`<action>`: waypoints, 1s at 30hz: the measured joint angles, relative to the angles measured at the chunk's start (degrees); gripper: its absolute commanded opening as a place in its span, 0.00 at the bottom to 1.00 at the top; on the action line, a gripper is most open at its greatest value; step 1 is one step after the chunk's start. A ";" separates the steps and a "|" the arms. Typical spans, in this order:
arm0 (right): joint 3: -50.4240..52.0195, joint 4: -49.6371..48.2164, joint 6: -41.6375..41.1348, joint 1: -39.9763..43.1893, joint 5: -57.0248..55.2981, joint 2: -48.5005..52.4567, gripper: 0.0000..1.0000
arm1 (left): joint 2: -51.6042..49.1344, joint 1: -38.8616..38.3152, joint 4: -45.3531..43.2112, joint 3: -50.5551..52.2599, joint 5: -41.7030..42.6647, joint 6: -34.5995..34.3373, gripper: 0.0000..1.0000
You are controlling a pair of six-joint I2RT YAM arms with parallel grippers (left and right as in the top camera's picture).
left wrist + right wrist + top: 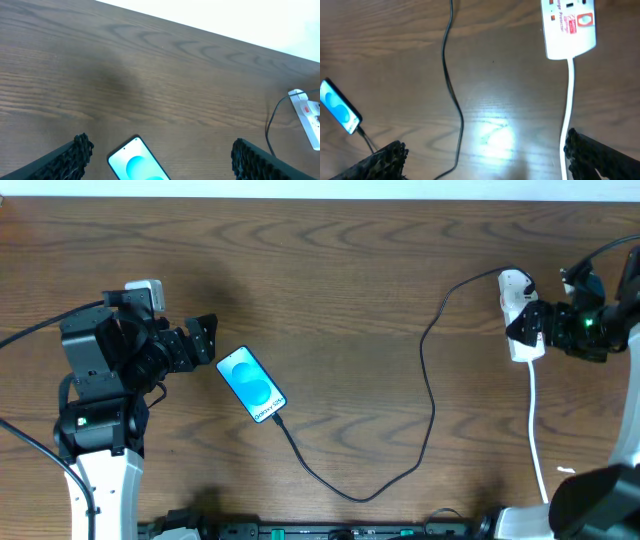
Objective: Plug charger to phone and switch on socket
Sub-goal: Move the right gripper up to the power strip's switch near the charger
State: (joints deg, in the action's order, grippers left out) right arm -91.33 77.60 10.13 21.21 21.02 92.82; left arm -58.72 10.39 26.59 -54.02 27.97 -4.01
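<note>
I see the phone (251, 384) lying screen-up left of centre. The charger (430, 395) meets the phone's near end with its tip and loops right to the socket (570, 27) at the far right. My left gripper (203, 340) sits just left of the phone, jaws wide. My right gripper (522, 323) hangs over the socket, jaws also spread wide.

Lettering legible at this moment. On the socket (570, 30), ahead of the right pincer (485, 146) and toward its right finger: red print (564, 22) along the white face, one word reading roughly "Protector". Beside it is a red oval emblem (583, 20), too small to read. On the phone (251, 384), just beyond the left pincer (209, 342): dark lettering at the screen's far end, illegible.
</note>
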 measured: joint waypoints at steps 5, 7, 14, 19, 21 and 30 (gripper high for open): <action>0.00 -2.47 0.94 0.63 0.28 2.95 0.99 | 0.00 0.00 0.00 0.00 0.00 0.00 0.91; 0.00 -3.13 1.16 1.22 0.28 4.04 0.99 | 0.00 0.00 0.02 0.00 -0.02 0.00 0.91; 0.00 -5.27 1.64 3.50 0.48 7.43 0.99 | 0.00 0.00 0.00 0.00 0.00 0.00 0.91; 0.00 -7.28 2.97 4.98 0.98 9.60 0.99 | 0.00 0.00 0.02 0.00 0.00 0.00 0.91; -0.02 -7.82 3.37 5.27 1.07 10.19 0.99 | 0.00 0.00 0.02 0.00 0.00 0.00 0.91; -4.35 -8.48 4.02 6.27 1.36 14.08 0.99 | 0.00 0.00 0.00 0.00 0.00 0.00 0.91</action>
State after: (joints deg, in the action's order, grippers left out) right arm -95.68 69.12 14.15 27.49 22.37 106.89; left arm -58.72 10.39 26.59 -54.02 27.97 -4.01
